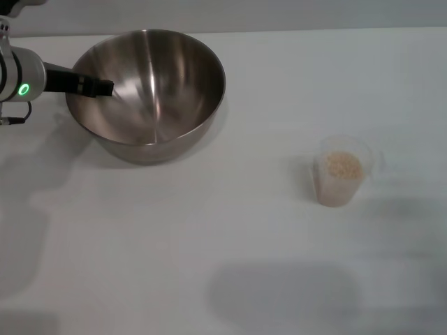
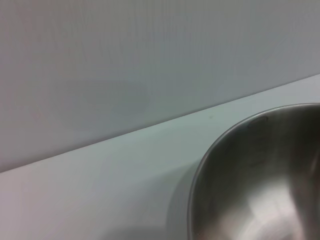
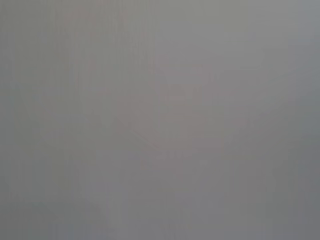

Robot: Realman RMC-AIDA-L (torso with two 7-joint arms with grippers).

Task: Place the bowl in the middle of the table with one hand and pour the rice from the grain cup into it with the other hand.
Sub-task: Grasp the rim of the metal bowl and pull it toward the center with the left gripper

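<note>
The left gripper (image 1: 105,88) reaches in from the robot's left with a dark finger lying across the near rim of the large round stainless-steel bowl (image 1: 157,91), its tip inside the shiny brushed hollow; whether it pinches the wall or merely rests over it I cannot tell, since only that one finger shows and the left wrist view offers just the curved steel rim (image 2: 220,145) against the plain white matte table (image 1: 209,230) and a grey wall behind; the bowl sits directly under and ahead of this gripper, toward the far left of the tabletop, not in its middle; the small translucent plastic grain cup (image 1: 342,171) stands upright well away from the gripper, far across to its right and nearer the robot, holding the pale beige rice (image 1: 343,166); the right gripper is out of sight, its wrist view showing only blank grey. The likely trouble, as I judge it: a thin smooth wall held at one edge may slip or pivot, so the bowl could tip or swing as it is dragged; too quick a pull may skate it past centre; stopping short would leave the cup's pour landing near the rim, scattering grains.
</note>
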